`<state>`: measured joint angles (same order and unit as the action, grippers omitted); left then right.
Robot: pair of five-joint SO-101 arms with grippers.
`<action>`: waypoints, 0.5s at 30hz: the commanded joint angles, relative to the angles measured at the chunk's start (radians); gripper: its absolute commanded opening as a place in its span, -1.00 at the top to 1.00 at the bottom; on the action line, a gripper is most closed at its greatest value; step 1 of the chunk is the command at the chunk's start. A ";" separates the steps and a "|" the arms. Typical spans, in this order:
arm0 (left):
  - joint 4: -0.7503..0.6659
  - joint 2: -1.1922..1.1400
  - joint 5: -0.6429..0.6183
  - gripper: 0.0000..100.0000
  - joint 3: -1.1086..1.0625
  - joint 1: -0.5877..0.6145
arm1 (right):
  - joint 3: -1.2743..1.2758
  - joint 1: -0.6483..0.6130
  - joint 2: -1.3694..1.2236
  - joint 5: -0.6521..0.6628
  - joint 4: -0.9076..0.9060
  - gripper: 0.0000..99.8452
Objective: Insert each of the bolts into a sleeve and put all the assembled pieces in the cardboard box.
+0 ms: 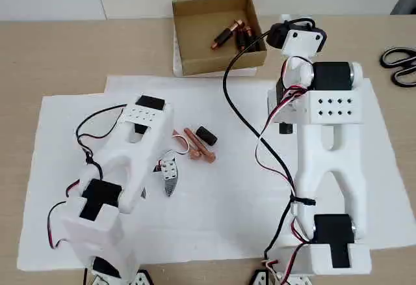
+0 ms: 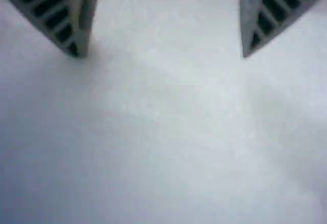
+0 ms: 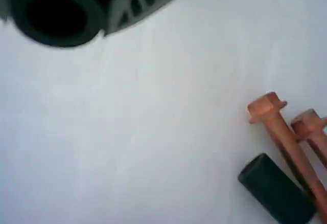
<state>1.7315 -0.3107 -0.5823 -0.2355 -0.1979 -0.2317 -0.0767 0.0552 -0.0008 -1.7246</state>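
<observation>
Left pincer (image 2: 161, 54): jaws spread wide, holding nothing, low over the white paper sheet (image 1: 227, 220). Right pincer (image 3: 97, 22): pinching a black hollow cylindrical sleeve (image 3: 55, 13) above the same sheet. Two copper hex-head bolts (image 1: 198, 146) lie mid-sheet, with a second loose black sleeve (image 1: 206, 135) just beside them. Brown open cardboard box (image 1: 195, 38) on the light wooden table (image 1: 65, 57) holds assembled bolt-and-sleeve pieces (image 1: 225, 35). Black-handled scissors (image 1: 400, 64) at the table's far edge.

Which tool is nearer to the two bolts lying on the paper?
Left. The left tool sits open just beside the bolts; the right tool, holding a sleeve, is farther off across the paper.
</observation>
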 commanded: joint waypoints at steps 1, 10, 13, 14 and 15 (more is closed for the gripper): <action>0.021 0.063 0.149 0.61 0.030 -0.021 | -0.006 0.007 0.053 0.008 -0.012 0.99; 0.021 0.413 0.292 0.61 0.030 -0.020 | -0.006 0.007 0.053 0.008 -0.008 0.99; 0.021 0.488 0.292 0.61 0.027 -0.018 | -0.006 0.007 0.053 0.008 -0.008 0.99; 0.020 0.505 0.293 0.61 0.027 -0.017 | -0.006 0.007 0.051 0.008 -0.008 0.99; 0.020 0.512 0.295 0.61 0.027 -0.017 | -0.006 0.007 0.051 0.008 -0.008 0.99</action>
<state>1.7315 0.1281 -0.2954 -0.2371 -0.2102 -0.2317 -0.0767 0.0552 -0.0008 -1.7246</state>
